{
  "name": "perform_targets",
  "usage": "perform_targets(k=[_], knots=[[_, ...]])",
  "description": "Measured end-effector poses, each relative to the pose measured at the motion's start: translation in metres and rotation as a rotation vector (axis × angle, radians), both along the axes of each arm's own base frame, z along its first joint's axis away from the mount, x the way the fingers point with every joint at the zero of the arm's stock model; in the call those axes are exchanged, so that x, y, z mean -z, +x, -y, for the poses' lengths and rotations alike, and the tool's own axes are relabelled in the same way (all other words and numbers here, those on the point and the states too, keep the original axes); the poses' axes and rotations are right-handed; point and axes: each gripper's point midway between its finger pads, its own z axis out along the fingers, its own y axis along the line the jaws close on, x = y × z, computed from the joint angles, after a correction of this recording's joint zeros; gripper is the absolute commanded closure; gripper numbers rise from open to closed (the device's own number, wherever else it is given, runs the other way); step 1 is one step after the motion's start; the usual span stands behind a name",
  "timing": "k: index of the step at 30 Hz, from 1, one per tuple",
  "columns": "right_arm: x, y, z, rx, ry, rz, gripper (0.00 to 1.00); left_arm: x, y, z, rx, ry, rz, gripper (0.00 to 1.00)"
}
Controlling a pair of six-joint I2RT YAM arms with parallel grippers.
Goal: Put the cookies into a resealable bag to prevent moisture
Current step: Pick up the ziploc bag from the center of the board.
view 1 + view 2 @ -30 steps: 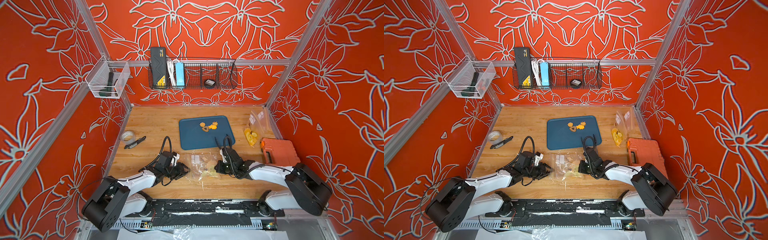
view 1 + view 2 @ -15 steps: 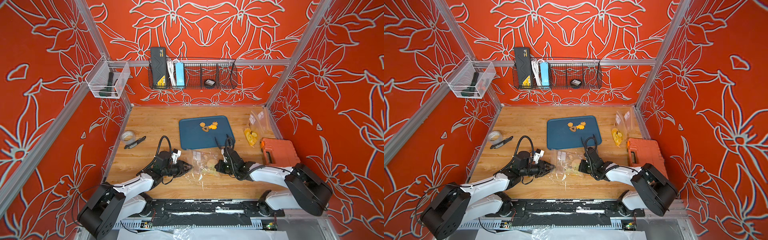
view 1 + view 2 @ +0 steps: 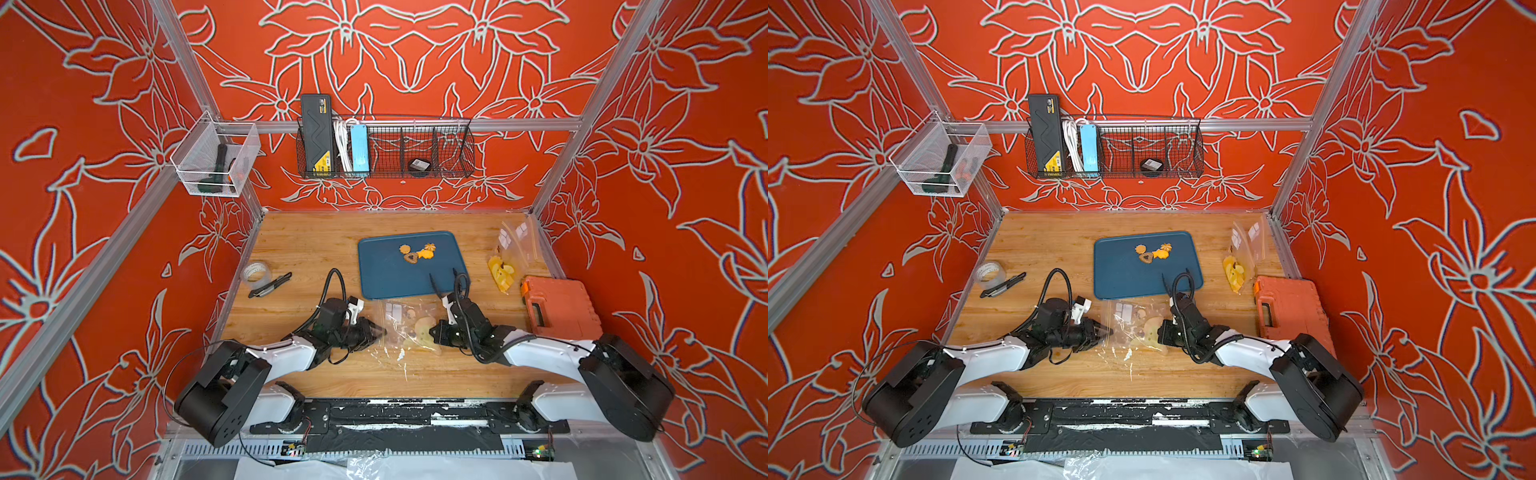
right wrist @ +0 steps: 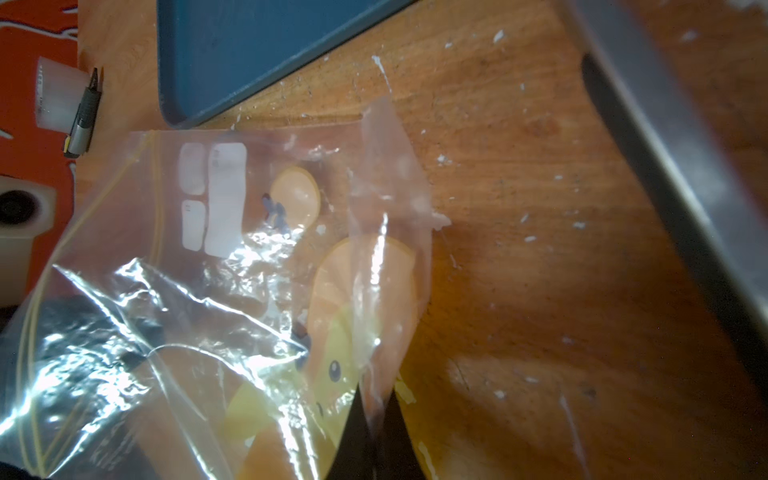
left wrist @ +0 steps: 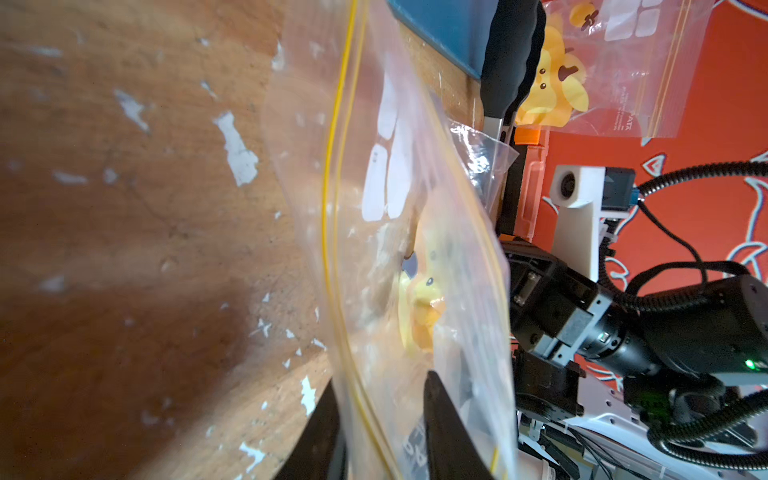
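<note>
**Layout.** Resealable bag [image 3: 405,324] lies flat near the worktop's [image 3: 307,245] front edge, about mid-width. It sits just in front of the blue tray's [image 3: 390,278] front rim, with one arm at each end. The yellow zip line and white label patches face the left arm, so the mouth is on that side.

**Right pincer** [image 4: 374,409]. Jaws are fully together, with a fold of clear film from the bag's closed end nipped between them. Judged purpose: an anchor, so the bag neither slides nor bunches while the mouth is worked.

**Left pincer** [image 5: 380,409]. Jaws are part-way apart and straddle the mouth edge, the zip line running between the two fingers. The film is not visibly pinched. Cannot tell whether one finger is inside the bag. Judged step: taking one lip to spread the mouth.

**Cookies** [image 3: 417,252]. Four are visible, bunched on the tray toward its far edge and well apart from the bag. The tray keeps them together and within either arm's reach. The bag's yellow cartoon print masks its contents, so I cannot tell whether any cookie is already inside.

**Not in use.**
- Spare printed bags [image 3: 515,245] lean in the far right corner.
- Orange case [image 3: 559,307] sits at the right edge.
- Tape roll [image 3: 256,272] and a black pen-shaped tool [image 3: 270,286] sit at the left edge.

All are well apart from the bag.

**Risk (judgement).** The film is thin and slippery, so a grip on both lips at once would hold the mouth shut.
</note>
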Motion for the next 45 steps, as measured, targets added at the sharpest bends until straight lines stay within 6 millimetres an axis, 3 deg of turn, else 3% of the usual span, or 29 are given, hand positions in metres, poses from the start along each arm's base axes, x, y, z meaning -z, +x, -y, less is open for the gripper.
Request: perform_targets(k=[10, 17, 24, 30, 36, 45], knots=[[0.004, -0.003, 0.004, -0.006, -0.019, -0.006, 1.00, -0.005, 0.014, -0.007, -0.018, 0.007, 0.043, 0.74], [0.003, -0.004, 0.002, -0.021, -0.013, 0.005, 1.00, -0.004, 0.017, -0.012, -0.019, 0.006, 0.057, 0.57], [0.003, -0.005, 0.002, -0.036, -0.014, 0.007, 1.00, 0.011, 0.018, -0.018, -0.016, 0.025, 0.022, 0.69], [0.004, -0.006, 0.001, -0.047, -0.018, 0.012, 1.00, 0.021, 0.024, -0.021, -0.011, 0.035, 0.004, 0.70], [0.004, -0.006, 0.002, -0.052, -0.024, 0.013, 1.00, 0.026, 0.030, -0.019, 0.011, 0.035, 0.001, 0.55], [0.010, -0.011, 0.008, -0.062, -0.063, -0.002, 1.00, 0.027, 0.035, -0.022, 0.015, 0.032, 0.015, 0.69]])
